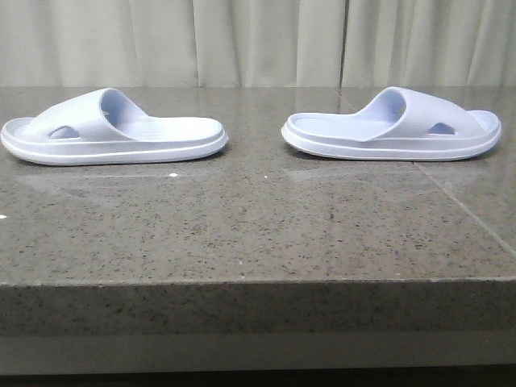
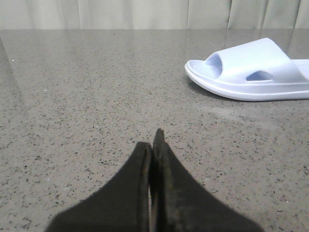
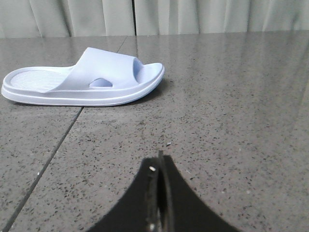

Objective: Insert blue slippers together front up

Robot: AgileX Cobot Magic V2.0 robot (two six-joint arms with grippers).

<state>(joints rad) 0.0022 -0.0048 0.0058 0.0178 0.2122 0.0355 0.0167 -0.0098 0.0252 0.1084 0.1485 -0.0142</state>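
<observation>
Nearest the cameras, the left gripper (image 2: pixel 153 145) and the right gripper (image 3: pixel 159 166) each hang low over the speckled grey stone desk (image 1: pixel 258 234), black fingers pressed together on nothing. Beyond them, toward the desk's far edge, lie the pale lavender-blue foam slippers, soles down and well apart. The left slipper (image 1: pixel 109 129) sits near the far left corner, toe outward; the right slipper (image 1: pixel 395 125) sits toward the far right, apparently heel to heel with it. Pale pleated curtains (image 1: pixel 258 40) hang behind.
</observation>
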